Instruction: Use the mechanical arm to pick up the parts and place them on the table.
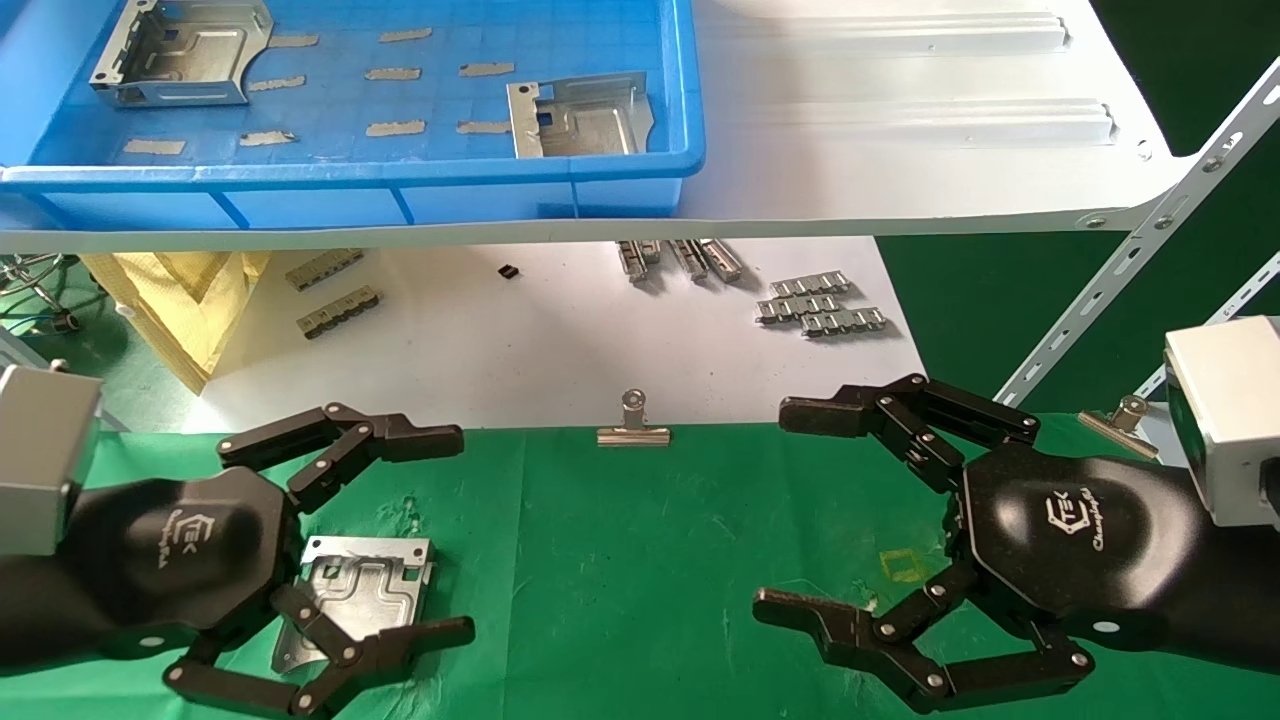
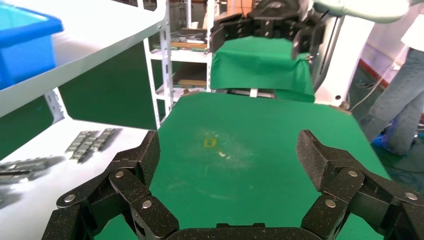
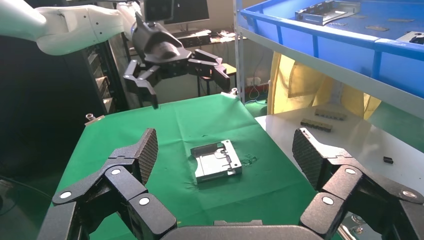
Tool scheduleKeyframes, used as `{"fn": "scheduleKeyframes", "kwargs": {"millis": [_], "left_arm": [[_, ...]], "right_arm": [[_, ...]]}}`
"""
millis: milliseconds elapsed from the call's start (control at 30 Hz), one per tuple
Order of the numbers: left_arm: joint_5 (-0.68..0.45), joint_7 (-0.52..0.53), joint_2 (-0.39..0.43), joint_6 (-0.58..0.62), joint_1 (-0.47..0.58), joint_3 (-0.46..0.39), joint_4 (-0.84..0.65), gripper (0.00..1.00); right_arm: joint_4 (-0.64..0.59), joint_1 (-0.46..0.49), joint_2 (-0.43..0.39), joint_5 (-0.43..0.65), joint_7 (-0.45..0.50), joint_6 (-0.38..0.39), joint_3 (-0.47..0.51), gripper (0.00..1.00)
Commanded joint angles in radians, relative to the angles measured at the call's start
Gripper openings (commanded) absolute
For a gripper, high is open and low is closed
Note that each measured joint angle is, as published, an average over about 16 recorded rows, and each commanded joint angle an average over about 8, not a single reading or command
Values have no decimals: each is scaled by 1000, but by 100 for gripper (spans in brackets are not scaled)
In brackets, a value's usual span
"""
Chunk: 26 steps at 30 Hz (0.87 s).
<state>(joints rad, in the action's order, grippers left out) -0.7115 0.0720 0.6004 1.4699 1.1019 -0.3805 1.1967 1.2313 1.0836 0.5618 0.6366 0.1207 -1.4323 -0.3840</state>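
One silver part lies flat on the green table, partly hidden under my left hand. The left gripper hangs open above it and holds nothing. In the right wrist view this part rests alone on the cloth, with the left gripper raised well above the table. My right gripper is open and empty over the table's right side, near a yellow square mark. Two more parts sit in the blue tray. Both wrist views show wide-open fingers.
The blue tray stands on a white shelf board above the table's far edge. Small linked metal strips lie on the white surface below. A binder clip holds the cloth's far edge. Slanted shelf struts stand at right.
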Motion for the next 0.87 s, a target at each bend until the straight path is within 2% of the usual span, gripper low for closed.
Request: {"fn": "scheduleKeyframes", "kwargs": {"millis": [33, 400, 867], "left_arm": [[-4, 23, 2, 5, -5, 20, 17, 100], [-20, 122, 12, 29, -30, 110, 95, 100], [-22, 121, 12, 29, -31, 110, 95, 100]], "right_arm": [[0, 0, 0, 0, 0, 0, 0, 100], [0, 0, 0, 0, 0, 0, 0, 100], [0, 0, 0, 0, 0, 0, 0, 100]]}}
